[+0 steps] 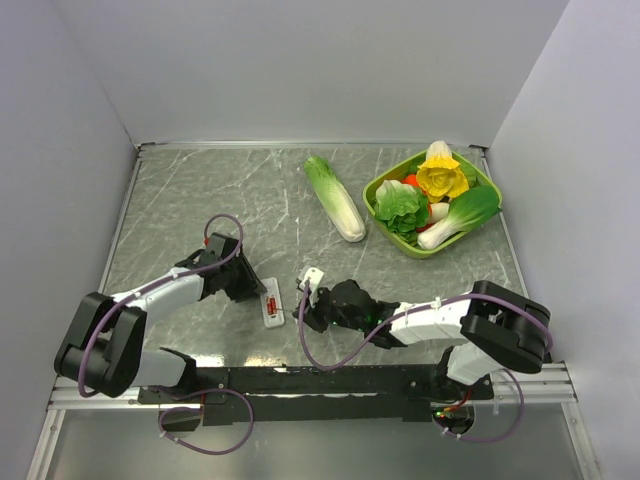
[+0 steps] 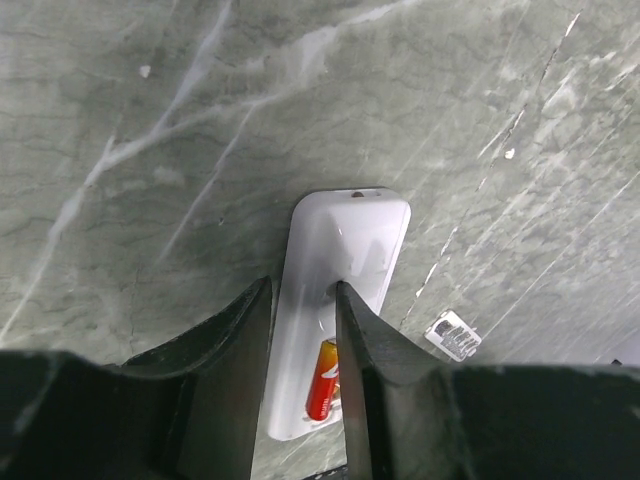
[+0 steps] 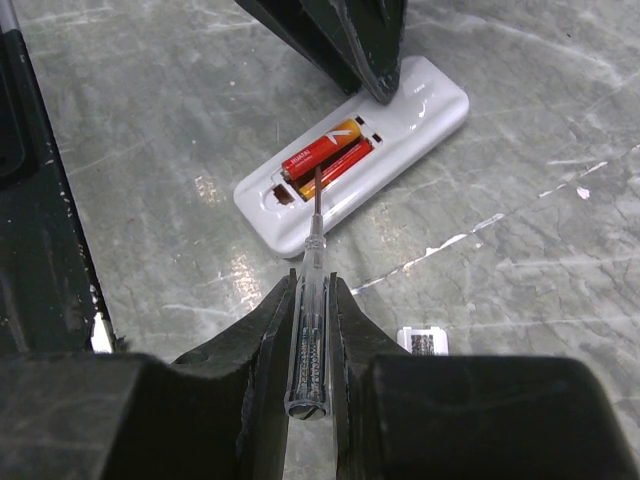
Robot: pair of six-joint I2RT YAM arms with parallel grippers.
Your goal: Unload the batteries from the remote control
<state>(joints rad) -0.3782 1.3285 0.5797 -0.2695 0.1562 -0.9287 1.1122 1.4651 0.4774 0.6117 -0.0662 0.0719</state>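
The white remote control (image 1: 271, 308) lies back-up on the marble table with its battery compartment open. Two red-orange batteries (image 3: 325, 155) lie side by side in it; one shows in the left wrist view (image 2: 322, 380). My left gripper (image 1: 258, 290) is nearly closed at the remote's end (image 2: 350, 235), with one fingertip (image 2: 342, 292) on top of it and the other against its side. My right gripper (image 3: 312, 285) is shut on a clear-handled screwdriver (image 3: 308, 340). The screwdriver's tip rests at the batteries.
A small flat white cover piece (image 3: 427, 340) lies on the table right of the remote, also in the left wrist view (image 2: 453, 335). A long pale-green cabbage (image 1: 335, 198) and a green bowl (image 1: 418, 248) of toy vegetables sit at the back right. Walls enclose the table.
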